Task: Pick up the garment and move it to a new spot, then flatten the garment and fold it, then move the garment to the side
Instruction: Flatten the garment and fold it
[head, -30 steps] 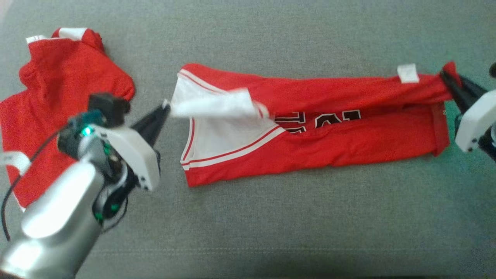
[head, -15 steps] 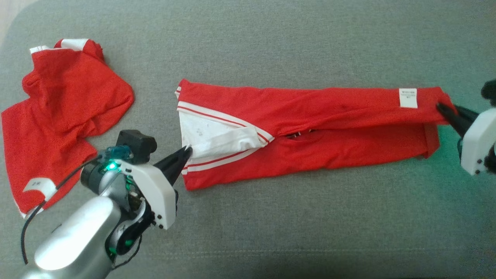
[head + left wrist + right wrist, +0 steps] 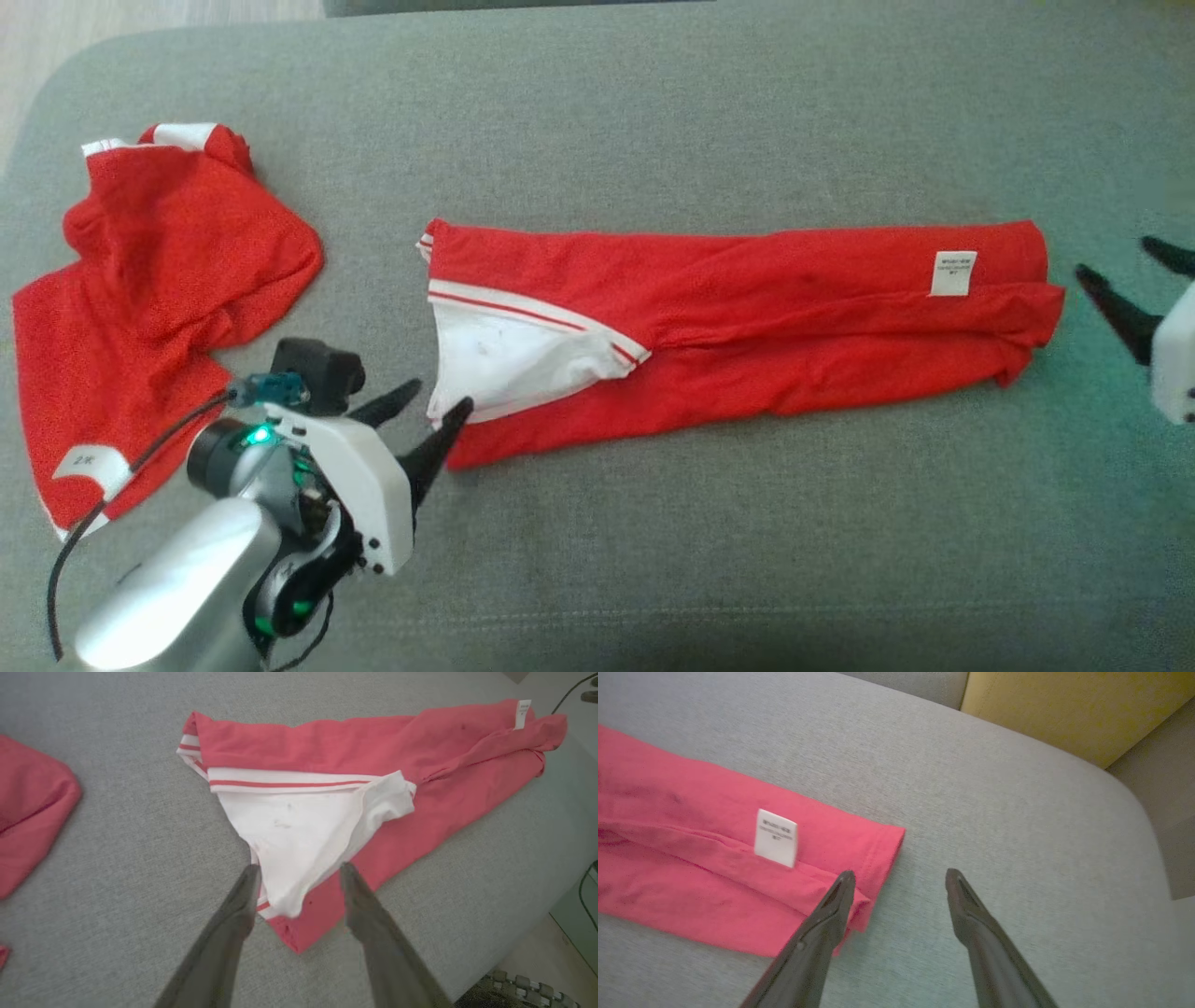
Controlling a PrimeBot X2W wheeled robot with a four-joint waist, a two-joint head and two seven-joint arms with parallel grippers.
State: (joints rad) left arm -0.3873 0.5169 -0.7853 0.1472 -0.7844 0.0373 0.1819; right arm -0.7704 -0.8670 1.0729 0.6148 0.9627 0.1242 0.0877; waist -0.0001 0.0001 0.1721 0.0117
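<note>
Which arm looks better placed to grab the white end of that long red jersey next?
Probably left. Its open left gripper has its fingertips right at the white panel of the folded red jersey, while the right gripper, also open, sits off the opposite end near the label.

both jaws opened, released garment [image 3: 794, 308]; lifted top fold dropped flat

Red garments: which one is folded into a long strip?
The centre garment, with the white panel at its left end; the left garment lies crumpled.
</note>
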